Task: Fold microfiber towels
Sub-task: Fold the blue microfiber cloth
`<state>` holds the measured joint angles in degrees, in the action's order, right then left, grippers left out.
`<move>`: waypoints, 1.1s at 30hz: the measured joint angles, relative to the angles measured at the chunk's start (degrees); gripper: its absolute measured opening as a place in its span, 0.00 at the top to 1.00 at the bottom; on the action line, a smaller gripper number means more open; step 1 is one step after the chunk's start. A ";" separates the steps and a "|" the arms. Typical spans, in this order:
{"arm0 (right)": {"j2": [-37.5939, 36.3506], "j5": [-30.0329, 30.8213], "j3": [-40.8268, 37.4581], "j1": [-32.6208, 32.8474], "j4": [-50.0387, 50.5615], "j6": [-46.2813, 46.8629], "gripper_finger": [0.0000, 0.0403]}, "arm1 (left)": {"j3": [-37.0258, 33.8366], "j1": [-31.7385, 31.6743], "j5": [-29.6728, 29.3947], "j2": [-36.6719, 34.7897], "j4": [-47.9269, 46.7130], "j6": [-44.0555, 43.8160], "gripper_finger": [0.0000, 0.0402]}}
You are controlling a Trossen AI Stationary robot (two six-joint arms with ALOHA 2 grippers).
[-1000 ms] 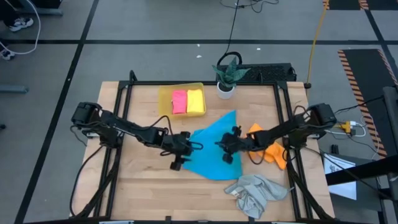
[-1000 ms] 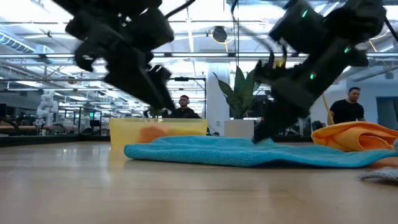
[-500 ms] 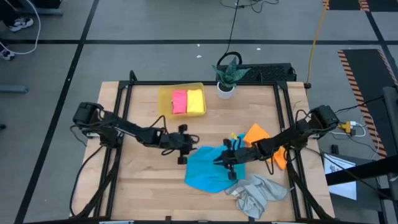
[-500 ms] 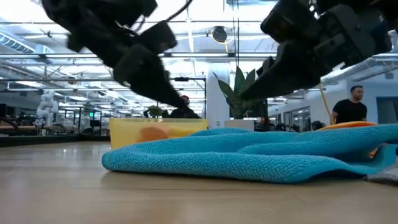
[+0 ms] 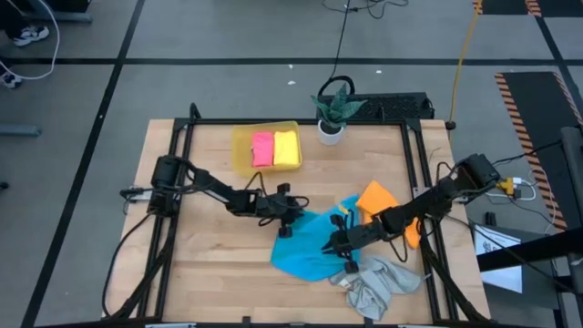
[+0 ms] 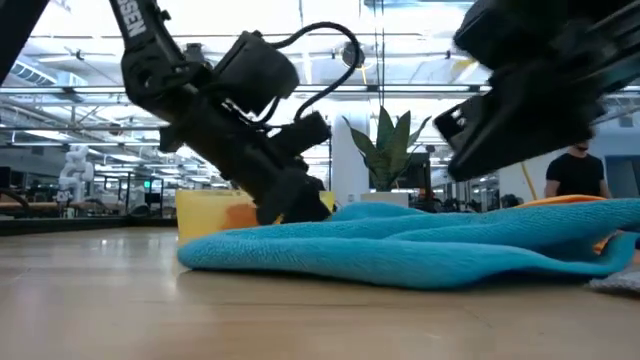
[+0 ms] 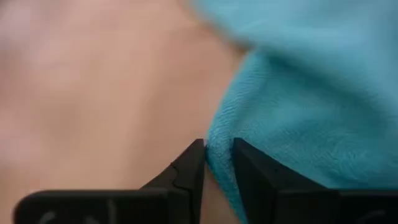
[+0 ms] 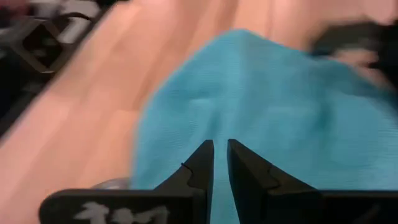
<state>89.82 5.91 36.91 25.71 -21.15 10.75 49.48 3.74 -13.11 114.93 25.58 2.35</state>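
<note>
A bright blue towel [image 5: 308, 253] lies folded over itself near the table's middle. My left gripper [image 5: 290, 221] is low at the towel's left far edge and closing on it. My right gripper [image 5: 344, 248] is over the towel's right side and shut with nothing in it. An orange towel [image 5: 383, 202] lies crumpled to the right, under my right arm. A light grey towel [image 5: 375, 284] lies crumpled by the near edge. A pink towel [image 5: 262, 148] and a yellow towel [image 5: 287, 148] lie folded in the yellow tray [image 5: 239, 137]. My left gripper has the blue towel's left edge [image 7: 217, 132] between its two fingers. It comes slanting down from the table's left, and the cloth there lies on the table. My right gripper is above the blue towel's folded-over upper layer [image 8: 220, 132] with nothing between its two fingers, slanting down from the right. That side of the towel [image 6: 590, 215] is raised a little and the rest lies on the table.
A potted plant [image 5: 332, 111] stands at the far edge next to the tray. Bare wood lies left of the blue towel and along the near left. In the low view a person [image 6: 573, 175] stands in the room beyond the table.
My right gripper has drawn the blue towel's far corner toward the table's near edge, so the spread towel now lies folded over itself. The near part stayed on the table. My left gripper has gone down and to the right onto the towel's left edge.
</note>
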 joint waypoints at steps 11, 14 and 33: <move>-4.08 25.66 0.09 3.13 4.98 4.50 0.91 | 0.63 4.03 -40.31 -16.33 -18.44 -3.45 0.95; -0.72 32.20 0.07 -0.76 5.81 11.75 0.91 | 0.60 5.08 -37.11 -19.97 -21.40 -4.70 0.97; 0.84 31.40 0.09 -12.23 14.98 13.71 0.95 | 0.56 -0.75 -41.84 -22.52 -41.62 -18.96 0.51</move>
<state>90.66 37.31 36.99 13.48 -6.17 24.46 50.04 2.98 -54.95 92.41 -16.04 -16.61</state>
